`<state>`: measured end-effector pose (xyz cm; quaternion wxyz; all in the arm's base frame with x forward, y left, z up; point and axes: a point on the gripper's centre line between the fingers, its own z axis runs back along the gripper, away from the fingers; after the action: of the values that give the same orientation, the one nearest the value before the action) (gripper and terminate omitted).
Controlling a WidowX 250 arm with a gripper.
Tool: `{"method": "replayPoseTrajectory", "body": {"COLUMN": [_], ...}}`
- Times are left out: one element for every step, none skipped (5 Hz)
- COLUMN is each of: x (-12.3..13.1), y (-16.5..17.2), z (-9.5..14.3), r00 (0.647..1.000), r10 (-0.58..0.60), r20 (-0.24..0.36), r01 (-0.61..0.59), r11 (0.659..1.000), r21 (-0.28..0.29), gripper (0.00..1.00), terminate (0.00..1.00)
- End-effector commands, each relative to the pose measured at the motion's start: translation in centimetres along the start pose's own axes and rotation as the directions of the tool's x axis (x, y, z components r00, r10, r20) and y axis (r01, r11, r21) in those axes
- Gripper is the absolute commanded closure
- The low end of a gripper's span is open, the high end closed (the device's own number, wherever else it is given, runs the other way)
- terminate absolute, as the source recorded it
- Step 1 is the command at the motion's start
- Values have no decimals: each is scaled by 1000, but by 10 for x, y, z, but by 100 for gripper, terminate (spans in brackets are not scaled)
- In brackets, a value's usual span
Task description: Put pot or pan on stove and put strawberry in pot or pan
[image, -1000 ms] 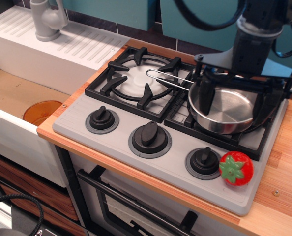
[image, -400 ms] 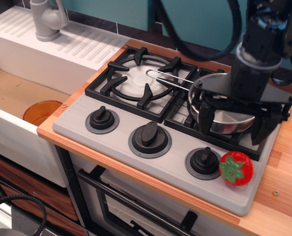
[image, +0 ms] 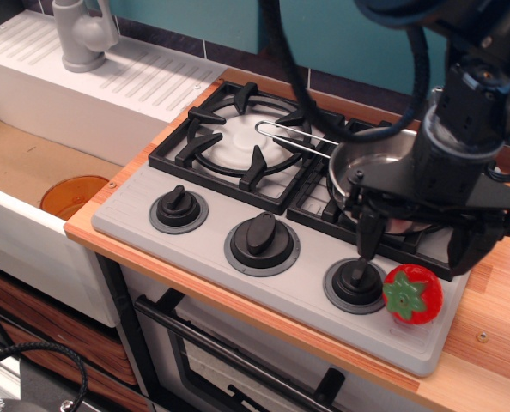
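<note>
1. My gripper (image: 414,239) hangs spread wide and empty over the front edge of the right burner, one finger above the right knob (image: 355,281), the other beyond the strawberry (image: 413,293) toward the wood counter.
2. The pan (image: 367,172) sits on the right grate of the stove (image: 238,215), its wire handle reaching over the left burner, so I judge that half done (my own arm hides most of the bowl).
3. The strawberry lies on the grey front corner, just beside the right knob, leafy cap facing the knob.
4. To take it well, I should centre over the red body, not the cap, and come straight down.
5. Watch the knob: the near finger could land on it, so I'd shift slightly right first.
6. Close gently; the rounded plastic looks likely to squirt out toward the stove's edge.
</note>
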<state>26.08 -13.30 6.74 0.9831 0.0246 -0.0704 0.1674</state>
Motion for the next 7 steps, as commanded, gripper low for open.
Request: {"method": "replayPoseTrajectory", "body": {"x": [3, 1, -1, -4, -6, -6, -1], "y": [-4, -4, -4, -6, -10, -11, -7], "z": [-7, -15, -21, -29, -36, -36, -30], "r00": [998, 997, 996, 995, 994, 994, 995], "r10": [22, 27, 32, 40, 47, 53, 47], "r20": [64, 74, 86, 96, 99, 96, 85], "r01": [-21, -26, -30, -38, -46, -51, -46], "r11": [1000, 1000, 999, 999, 999, 998, 999], "r21": [-19, -18, -19, -22, -13, -25, -20], "gripper": [0, 0, 0, 0, 100, 100, 100], "terminate": [0, 0, 0, 0, 0, 0, 0]}}
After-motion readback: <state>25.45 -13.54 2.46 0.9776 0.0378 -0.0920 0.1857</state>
